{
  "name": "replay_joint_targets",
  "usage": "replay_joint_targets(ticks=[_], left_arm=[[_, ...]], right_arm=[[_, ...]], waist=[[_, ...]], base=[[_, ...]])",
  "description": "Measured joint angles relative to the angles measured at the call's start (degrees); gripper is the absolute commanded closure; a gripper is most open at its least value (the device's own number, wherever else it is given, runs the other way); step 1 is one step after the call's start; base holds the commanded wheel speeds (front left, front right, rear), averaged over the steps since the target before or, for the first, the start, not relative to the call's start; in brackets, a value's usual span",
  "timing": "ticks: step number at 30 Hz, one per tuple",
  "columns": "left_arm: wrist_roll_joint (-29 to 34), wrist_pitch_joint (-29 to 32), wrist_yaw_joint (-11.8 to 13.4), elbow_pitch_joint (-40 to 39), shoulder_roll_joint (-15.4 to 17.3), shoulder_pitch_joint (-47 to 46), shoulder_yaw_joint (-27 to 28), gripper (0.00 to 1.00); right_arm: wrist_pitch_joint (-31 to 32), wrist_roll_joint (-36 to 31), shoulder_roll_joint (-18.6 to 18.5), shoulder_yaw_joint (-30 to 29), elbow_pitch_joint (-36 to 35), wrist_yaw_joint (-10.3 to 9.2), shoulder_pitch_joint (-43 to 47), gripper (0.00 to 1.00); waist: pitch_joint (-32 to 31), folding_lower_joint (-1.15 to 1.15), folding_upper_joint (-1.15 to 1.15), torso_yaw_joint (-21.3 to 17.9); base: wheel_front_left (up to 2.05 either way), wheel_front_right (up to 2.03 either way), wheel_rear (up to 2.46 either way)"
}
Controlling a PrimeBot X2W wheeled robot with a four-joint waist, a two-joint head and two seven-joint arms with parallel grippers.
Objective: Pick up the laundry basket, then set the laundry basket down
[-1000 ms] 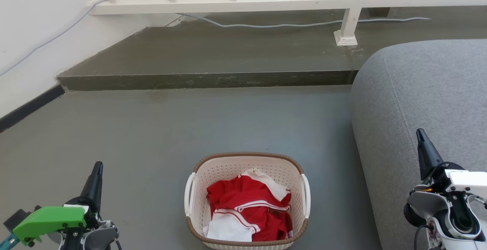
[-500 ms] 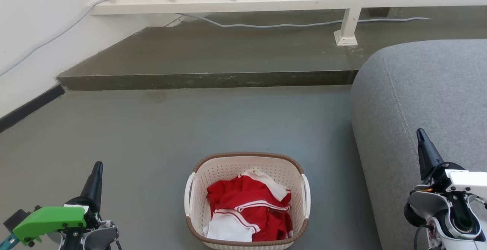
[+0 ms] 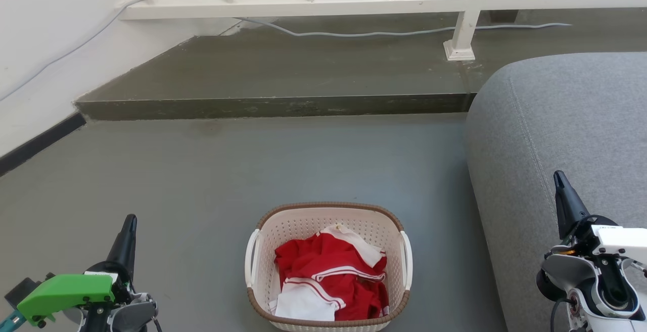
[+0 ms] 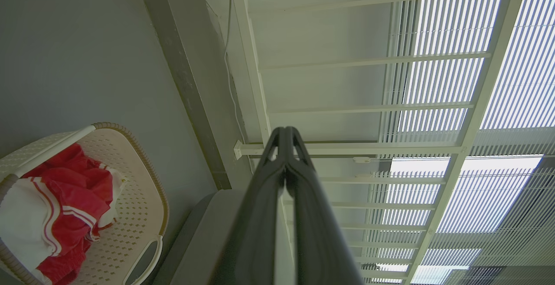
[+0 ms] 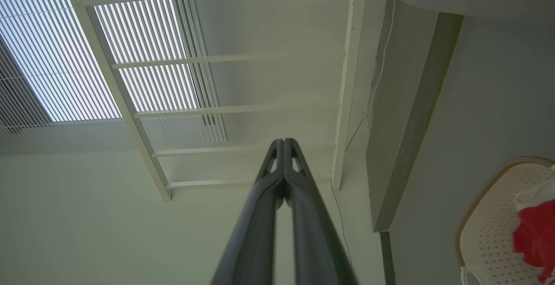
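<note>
laundry basket (image 3: 328, 221) w/ red & white clothes (image 3: 331, 276) inside

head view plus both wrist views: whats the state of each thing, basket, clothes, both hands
laundry basket: upright on the floor, not held, loaded with clothes.
clothes: red and white, crumpled inside the basket.
left hand: shut, empty, left of the basket and apart from it.
right hand: shut, empty, right of the basket and apart from it, in front of the grey sofa.
</note>
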Motion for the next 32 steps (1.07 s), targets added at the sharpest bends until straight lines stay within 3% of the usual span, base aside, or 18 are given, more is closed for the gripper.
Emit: replay_joint_targets(ticks=[32], left_arm=[[0.00, 0.07, 0.00, -0.01, -0.01, 0.00, 0.03, 1.00]], right_arm=[[0.01, 0.00, 0.02, -0.10, -0.01, 0.00, 0.00, 1.00]], waist=[[0.00, 0.00, 0.00, 0.00]], base=[[0.00, 0.00, 0.00]])
